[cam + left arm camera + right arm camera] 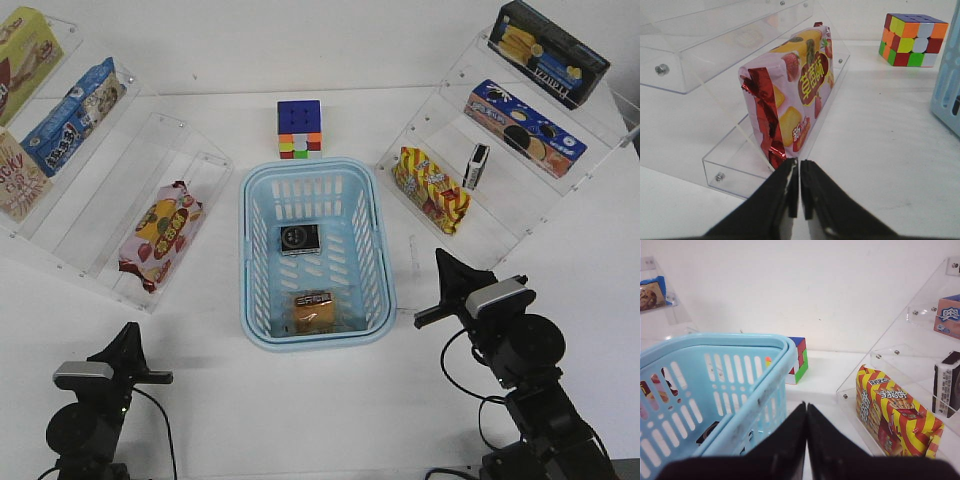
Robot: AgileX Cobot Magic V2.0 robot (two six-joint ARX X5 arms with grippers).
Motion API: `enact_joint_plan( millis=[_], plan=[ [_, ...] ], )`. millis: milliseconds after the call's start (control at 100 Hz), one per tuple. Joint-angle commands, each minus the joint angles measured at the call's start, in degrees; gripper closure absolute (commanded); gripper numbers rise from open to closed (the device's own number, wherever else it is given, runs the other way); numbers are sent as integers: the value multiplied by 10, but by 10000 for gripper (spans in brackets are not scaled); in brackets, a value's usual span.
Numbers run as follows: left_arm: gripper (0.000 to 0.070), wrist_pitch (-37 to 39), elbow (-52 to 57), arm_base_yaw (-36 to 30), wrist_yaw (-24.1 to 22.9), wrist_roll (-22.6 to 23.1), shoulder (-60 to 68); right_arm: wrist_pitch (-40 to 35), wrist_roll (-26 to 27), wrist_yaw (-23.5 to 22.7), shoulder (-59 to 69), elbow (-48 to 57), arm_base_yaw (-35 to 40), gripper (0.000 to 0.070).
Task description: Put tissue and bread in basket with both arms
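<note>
The light blue basket (pixel 375 270) stands in the middle of the table. The black tissue pack (pixel 299 239) lies flat inside it toward the back. The golden-brown bread (pixel 312 310) lies inside it toward the front. My left gripper (pixel 137 342) is shut and empty, at the front left, apart from the basket. In the left wrist view its jaws (pixel 799 165) point at the red-pink packet. My right gripper (pixel 445 262) is shut and empty, just right of the basket. The right wrist view shows its jaws (pixel 806 407) beside the basket wall (pixel 747 375), with the tissue pack (pixel 707 432) dimly behind the slots.
A colourful cube (pixel 299 129) sits behind the basket. Clear acrylic shelves stand on both sides. The left shelf holds a red-pink fruit-printed packet (pixel 161 234) and boxes. The right shelf holds a red-yellow striped packet (pixel 431 188), a small black-white pack (pixel 478 165) and boxes.
</note>
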Motion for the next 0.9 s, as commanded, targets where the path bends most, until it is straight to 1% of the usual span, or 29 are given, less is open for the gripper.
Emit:
enact_joint_plan(
  millis=[0,630,670,770,840,890],
  plan=[
    [699,7,-12,0,2,3,-1,6,6,0,1,7,3,700],
    [699,7,-12,1,2,3,-1,5,3,0,1,7,3,700],
    [699,7,-12,1,2,3,-1,5,-8,3,1,7,3,700],
    [699,7,-12,1,2,3,-1,0,-65,6,-6,-5,2,700],
    [699,7,-12,1,2,3,-1,8,-108,16,-39,-31,-7,700],
    [699,7,-12,1,2,3,-1,13,-125,14,-71,-56,-16,700]
  ],
)
